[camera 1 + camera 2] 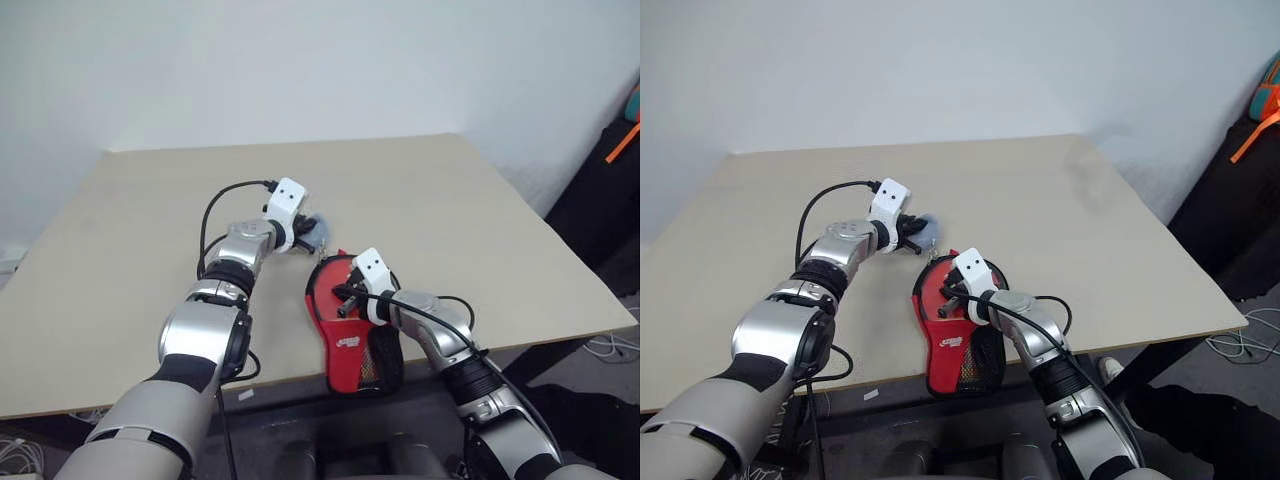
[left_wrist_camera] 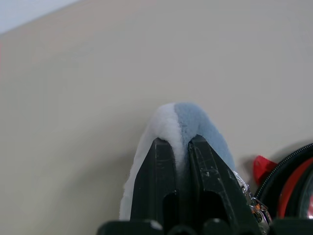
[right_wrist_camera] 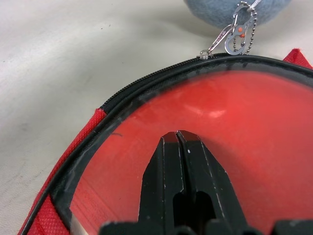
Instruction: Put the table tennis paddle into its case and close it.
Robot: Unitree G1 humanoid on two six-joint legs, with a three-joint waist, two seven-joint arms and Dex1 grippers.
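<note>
The case (image 1: 345, 345) lies flat near the table's front edge, its black mesh neck (image 1: 380, 365) pointing toward me. Red shows through its clear front (image 3: 244, 112); I cannot tell whether that is the table tennis paddle, and its handle is hidden. My right gripper (image 3: 177, 134) is shut, its tips resting on the clear front. A small carabiner and chain (image 3: 234, 29) at the black zip's end link to a pale blue-grey fluffy wad (image 2: 195, 122). My left gripper (image 2: 178, 142) is shut on that wad, just beyond the case's round end (image 1: 335, 262).
The beige table (image 1: 450, 200) stretches bare ahead and to both sides. The case's neck reaches the front edge (image 1: 300, 375). A dark bag with orange straps (image 1: 610, 170) stands off the table at the right. A white wall rises behind.
</note>
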